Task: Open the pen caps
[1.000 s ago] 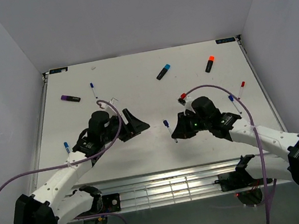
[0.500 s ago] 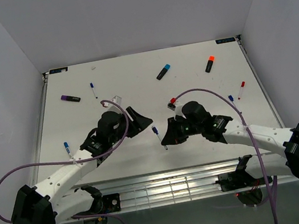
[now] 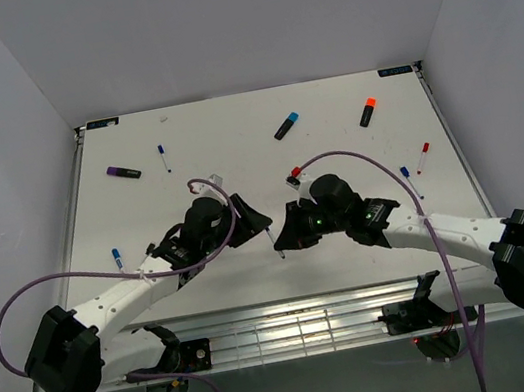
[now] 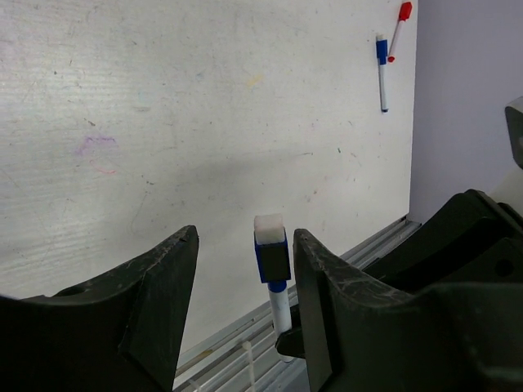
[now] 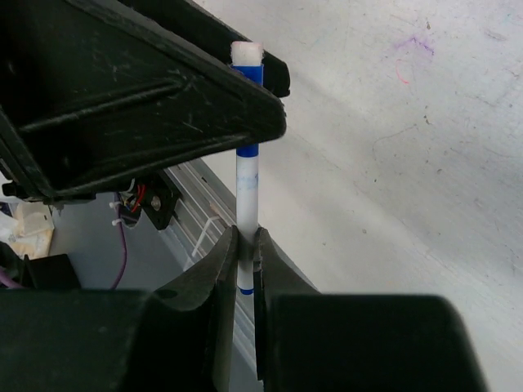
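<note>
White scuffed tabletop (image 3: pixel 355 149): other capped pens (image 3: pixel 286 125) are seen far back and at the sides, well apart from both arms.

Black left gripper (image 4: pixel 243 245): jaws are set part-way apart, one either side of the cap, not yet pinched. A gap is seen on one side. Whether the other finger (image 4: pixel 327 278) touches cannot be told.

Black right gripper (image 5: pixel 245 238): clamped narrow on thin white pen barrel (image 5: pixel 247 192), held off the table, front-centre.

Small blue plastic cap (image 4: pixel 272 260) w/ white end plug (image 4: pixel 269 226): seated on the barrel, between the left jaws.

Risks (judged):
- Cap is off-centre in the jaws → on closing it may be shoved sideways and the barrel pivoted in the rt grip.
- Barrel is gripped low, on thin stock → axial slip under pull, cap not freed.
- If only the plug is caught, the pinch may be lost.
- Sudden release → cap or pen may be flung past the metal rail (image 3: pixel 294 317) at the near edge.
</note>
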Controlling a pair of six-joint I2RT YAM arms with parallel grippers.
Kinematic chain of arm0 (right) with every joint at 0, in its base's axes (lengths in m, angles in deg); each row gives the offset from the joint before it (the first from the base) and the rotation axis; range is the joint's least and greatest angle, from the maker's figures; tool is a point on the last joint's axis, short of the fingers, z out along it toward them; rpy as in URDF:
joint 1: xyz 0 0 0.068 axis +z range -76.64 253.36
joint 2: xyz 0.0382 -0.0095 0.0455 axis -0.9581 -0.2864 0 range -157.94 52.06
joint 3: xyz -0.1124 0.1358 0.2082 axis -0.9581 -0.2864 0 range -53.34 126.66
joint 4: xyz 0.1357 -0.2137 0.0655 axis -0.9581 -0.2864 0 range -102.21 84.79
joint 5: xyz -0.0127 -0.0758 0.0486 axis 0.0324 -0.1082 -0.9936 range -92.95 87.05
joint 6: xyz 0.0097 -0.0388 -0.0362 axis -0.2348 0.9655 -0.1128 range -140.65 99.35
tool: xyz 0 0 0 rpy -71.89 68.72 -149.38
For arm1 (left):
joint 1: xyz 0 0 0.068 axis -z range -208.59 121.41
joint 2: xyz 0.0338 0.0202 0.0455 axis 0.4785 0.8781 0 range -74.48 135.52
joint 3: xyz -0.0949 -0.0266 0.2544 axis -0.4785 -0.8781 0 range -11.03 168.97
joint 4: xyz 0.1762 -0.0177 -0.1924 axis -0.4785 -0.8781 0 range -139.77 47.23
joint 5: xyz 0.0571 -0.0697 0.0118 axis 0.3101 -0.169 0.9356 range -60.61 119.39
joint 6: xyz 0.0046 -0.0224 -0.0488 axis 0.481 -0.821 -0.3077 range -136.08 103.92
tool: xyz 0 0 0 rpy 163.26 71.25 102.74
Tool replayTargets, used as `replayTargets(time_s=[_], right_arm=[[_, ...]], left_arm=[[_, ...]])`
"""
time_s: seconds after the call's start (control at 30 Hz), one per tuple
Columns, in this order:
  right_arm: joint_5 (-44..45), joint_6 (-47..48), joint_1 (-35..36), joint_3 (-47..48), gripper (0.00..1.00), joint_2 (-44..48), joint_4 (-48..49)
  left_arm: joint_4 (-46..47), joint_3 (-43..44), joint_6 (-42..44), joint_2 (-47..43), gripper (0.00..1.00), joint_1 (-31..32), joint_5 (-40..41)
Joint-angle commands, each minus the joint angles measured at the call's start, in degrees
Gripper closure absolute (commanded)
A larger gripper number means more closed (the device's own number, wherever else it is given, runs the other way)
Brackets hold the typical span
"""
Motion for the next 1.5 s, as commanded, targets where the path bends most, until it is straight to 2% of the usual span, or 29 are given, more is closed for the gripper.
replayTargets(time_s=[0.0,0.17,0.33,0.6,0.63,0.67,0.77,0.8,0.83,0.87,0.9,0.97,1.03,1.07,1.1,1.13,1.2,1.23,1.27,1.3,1.37,1.47], right_arm=[[1.3,0.6,0.8,3.0,0.92,-1.2,1.7],[2.3,0.9,1.1,3.5,0.92,-2.4,1.2],[3.7,1.5,2.0,3.6,0.92,-3.2,0.6],[6.2,2.0,4.3,3.2,0.92,-4.4,-0.5],[6.9,2.2,4.8,3.3,0.92,-5.1,-1.9],[7.7,2.5,5.8,3.4,0.92,-5.4,-2.9],[15.9,4.0,9.2,5.2,0.92,-7.2,-8.2],[23.5,4.9,10.4,5.8,0.92,-7.7,-11.6],[27.4,5.1,11.6,7.6,0.92,-9.4,-13.7],[36.3,5.6,14.7,8.9,0.92,-10.3,-16.0],[41.1,5.9,16.4,10.4,0.92,-11.7,-22.1],[54.2,4.7,21.7,15.4,0.92,-16.8,-29.2],[58.6,1.8,24.0,18.3,0.92,-21.7,-37.6],[59.5,1.1,24.5,18.5,0.92,-22.7,-38.6],[58.4,1.3,24.7,18.0,0.92,-22.8,-38.3],[56.2,3.2,24.8,17.0,0.92,-21.4,-33.1],[47.0,5.9,24.5,12.1,0.92,-17.8,-25.0],[43.1,7.1,22.8,10.4,0.92,-14.1,-17.9],[36.3,7.6,21.9,7.1,0.92,-12.2,-14.6],[34.4,7.8,20.9,5.7,0.92,-8.9,-11.8],[30.8,7.9,16.8,4.7,0.92,-7.1,-10.5],[26.5,10.8,8.8,4.7,0.92,-6.1,-10.6]], left_arm=[[-0.7,1.7,-0.5,0.5,0.40,0.8,0.6],[-0.8,1.6,-0.7,0.6,0.45,0.8,0.9],[-1.6,1.8,-0.3,0.3,0.65,0.9,1.8],[-3.1,3.5,-0.1,1.2,0.84,0.9,5.4],[-3.6,4.1,0.3,1.8,0.88,0.8,6.3],[-5.0,5.5,0.4,2.3,0.98,0.9,6.8],[-10.0,9.7,-0.2,4.9,1.00,0.8,9.4],[-11.1,10.7,-0.7,5.6,1.00,0.6,9.8],[-11.8,11.4,-1.5,7.0,1.00,0.2,9.9],[-12.8,12.1,-1.9,7.6,1.00,-1.0,9.3],[-12.9,13.4,-2.0,8.2,1.00,-2.1,8.3],[-11.6,14.2,-1.2,10.1,1.00,-7.2,2.9],[-10.6,15.6,-0.1,11.8,1.00,-11.5,-3.1],[-10.6,16.5,1.8,13.4,1.00,-15.3,-6.9],[-10.1,18.2,2.8,14.0,1.00,-16.4,-8.2],[-9.2,18.5,4.1,14.1,1.00,-17.0,-8.8],[-3.6,18.5,7.2,13.3,1.00,-17.3,-10.3],[0.3,17.2,7.9,12.7,1.00,-17.3,-10.9],[3.3,16.2,8.6,12.0,1.00,-17.3,-11.2],[5.3,14.5,9.4,10.8,1.00,-17.3,-12.5],[6.6,14.6,9.7,11.6,1.00,-17.3,-13.8],[3.3,17.5,9.9,16.8,1.00,-16.6,-15.6]])
